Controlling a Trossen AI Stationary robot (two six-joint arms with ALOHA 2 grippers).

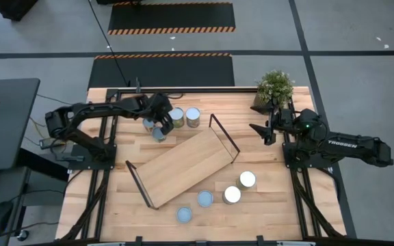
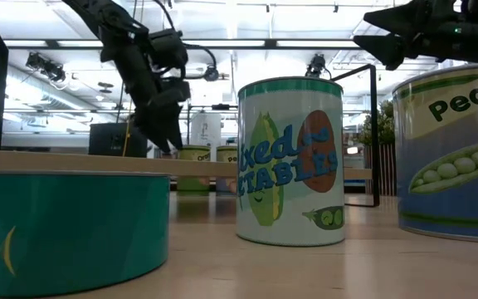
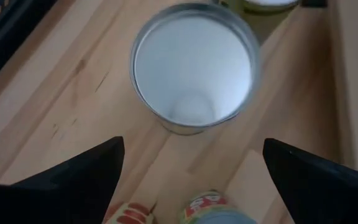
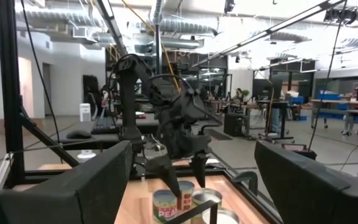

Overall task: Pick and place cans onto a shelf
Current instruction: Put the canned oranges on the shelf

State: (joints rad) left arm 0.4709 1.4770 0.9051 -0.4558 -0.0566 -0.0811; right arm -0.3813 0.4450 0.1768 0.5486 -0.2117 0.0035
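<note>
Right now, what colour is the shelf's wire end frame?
Black, clearest in the high view: thin wire frame on the light-wood shelf.

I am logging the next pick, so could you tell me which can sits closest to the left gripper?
The can directly beneath the open left gripper, in the far cluster.

Both arms up, jaws apart on each.
Left gripper (image 1: pixel 157 125) reaching in from the left side, pointed steeply down near the table's far edge, fingers (image 3: pixel 82 171) spread wide. Right gripper (image 1: pixel 260 130) parked at the right side, raised and level, aimed toward the left arm, fingers (image 4: pixel 73 186) partly open, holding nothing.
</note>
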